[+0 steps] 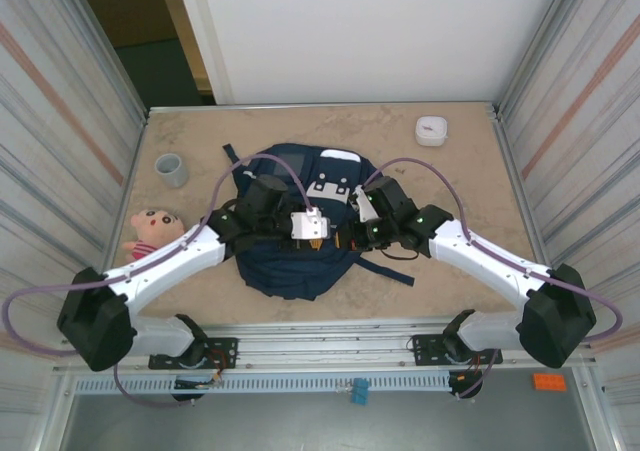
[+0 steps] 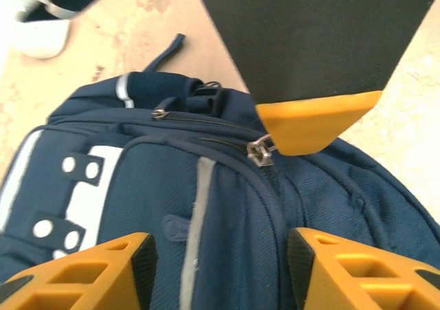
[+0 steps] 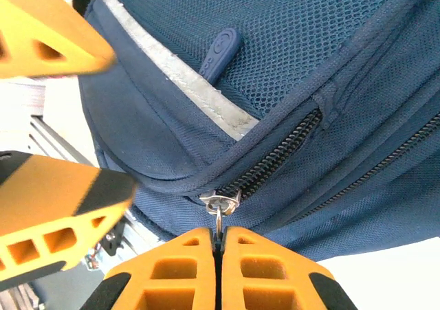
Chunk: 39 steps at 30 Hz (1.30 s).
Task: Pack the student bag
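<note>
Student bag [image 1: 290,271], navy fabric backpack: right gripper [image 3: 218,255] pinching its small silver zipper pull [image 3: 218,205] might slip if yanked crooked, left gripper [image 2: 220,255] spread.

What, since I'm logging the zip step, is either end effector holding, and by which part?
The right end effector pinches the student bag by its zipper pull; the left end effector is open, holding nothing.

student bag [image 1: 290,266] centre | left gripper [image 1: 318,239], right gripper [image 1: 345,237] over it, contact unclear | cup [image 1: 170,169] far-left | doll [image 1: 150,233] left
</note>
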Each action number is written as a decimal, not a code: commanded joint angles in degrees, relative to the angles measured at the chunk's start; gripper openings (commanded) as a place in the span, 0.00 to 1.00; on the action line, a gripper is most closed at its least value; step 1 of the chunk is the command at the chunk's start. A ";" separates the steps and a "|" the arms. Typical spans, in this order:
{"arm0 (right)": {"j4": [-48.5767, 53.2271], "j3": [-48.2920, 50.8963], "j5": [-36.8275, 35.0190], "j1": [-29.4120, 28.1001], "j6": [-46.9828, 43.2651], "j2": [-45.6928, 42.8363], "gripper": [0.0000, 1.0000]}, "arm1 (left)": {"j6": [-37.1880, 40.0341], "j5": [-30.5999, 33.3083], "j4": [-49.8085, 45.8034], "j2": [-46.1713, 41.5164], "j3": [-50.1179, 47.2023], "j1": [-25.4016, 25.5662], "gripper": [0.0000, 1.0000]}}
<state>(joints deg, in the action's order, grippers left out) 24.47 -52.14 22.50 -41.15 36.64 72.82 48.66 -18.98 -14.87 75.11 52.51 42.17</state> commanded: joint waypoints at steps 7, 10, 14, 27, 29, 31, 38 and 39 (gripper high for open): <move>-1.92 -0.45 2.49 -0.24 -0.46 -1.38 0.00 | -0.35 -4.99 0.75 0.63 -1.21 -0.07 0.51; -1.40 -0.51 2.90 0.17 -0.92 -1.35 0.00 | -0.70 -4.20 1.31 1.16 -1.86 0.00 0.28; 1.76 0.68 2.24 4.64 -1.66 -2.80 0.00 | 0.61 -3.52 2.62 0.46 -3.38 -0.06 0.00; 1.69 -1.49 -0.32 17.38 -4.45 3.56 0.00 | 4.93 -9.59 -3.17 -4.44 -5.81 -0.79 0.00; 1.74 -1.56 -1.57 19.58 -4.06 4.09 0.00 | 4.58 -9.80 -3.54 -5.19 -6.56 -0.82 0.00; 1.81 -1.63 -1.50 21.95 -4.03 4.12 0.00 | 3.64 -8.93 -3.05 -5.92 -7.31 -0.78 0.00; 1.27 -1.49 2.32 25.70 -5.53 4.71 0.00 | -0.61 -7.64 0.79 -7.68 -9.22 -0.86 0.00; 0.53 -1.15 3.64 25.40 -5.66 4.71 0.00 | -2.30 -6.98 2.29 -7.56 -9.43 -0.86 0.00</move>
<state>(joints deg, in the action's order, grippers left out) 24.49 -53.04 26.11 -14.63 32.51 77.21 50.13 -25.08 -12.99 68.66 43.81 41.67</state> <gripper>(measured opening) 0.036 0.066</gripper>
